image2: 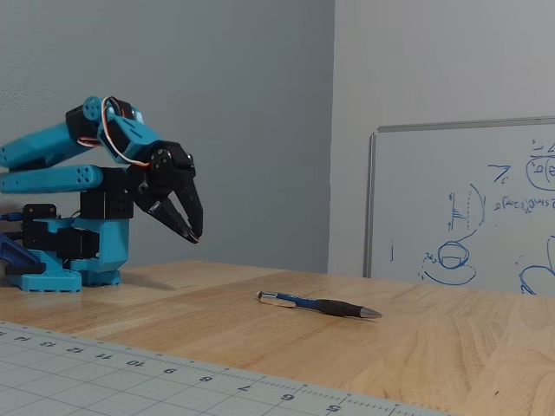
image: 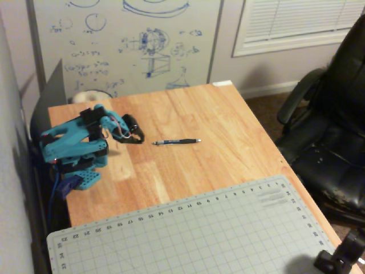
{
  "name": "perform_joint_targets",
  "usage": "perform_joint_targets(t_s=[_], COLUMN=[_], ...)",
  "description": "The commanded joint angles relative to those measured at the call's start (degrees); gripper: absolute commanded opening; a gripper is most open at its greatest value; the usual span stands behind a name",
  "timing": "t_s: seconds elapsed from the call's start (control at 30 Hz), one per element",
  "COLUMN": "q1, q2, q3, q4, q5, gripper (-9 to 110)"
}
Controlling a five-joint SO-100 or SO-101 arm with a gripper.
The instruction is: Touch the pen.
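Note:
The pen (image: 177, 141) is thin and dark with a silvery tip. It lies flat on the wooden table, crosswise in both fixed views, and also shows in the low side fixed view (image2: 319, 304). My turquoise arm is folded low at the table's left. Its black gripper (image: 137, 138) sits just left of the pen's end. In the low side fixed view the gripper (image2: 196, 236) points down, hangs well above the tabletop and is apart from the pen. Its fingertips meet, with nothing between them.
A grey cutting mat (image: 188, 234) covers the near part of the table. A whiteboard (image: 131, 40) stands behind the table. A black office chair (image: 336, 125) is at the right. The arm's base (image2: 61, 260) is at the left.

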Motion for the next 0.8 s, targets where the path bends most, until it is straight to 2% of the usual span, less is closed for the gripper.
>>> perform_joint_targets(t_s=[0.0, 0.43, 0.77], q1=[-0.9, -4.7, -4.5], q2=[-16.2, -66.8, -89.7], q3=[-12.5, -53.7, -71.4], q4=[-5.1, -7.6, -7.6], q5=[-0.1, 0.2, -0.2], gripper=[1, 1, 1])
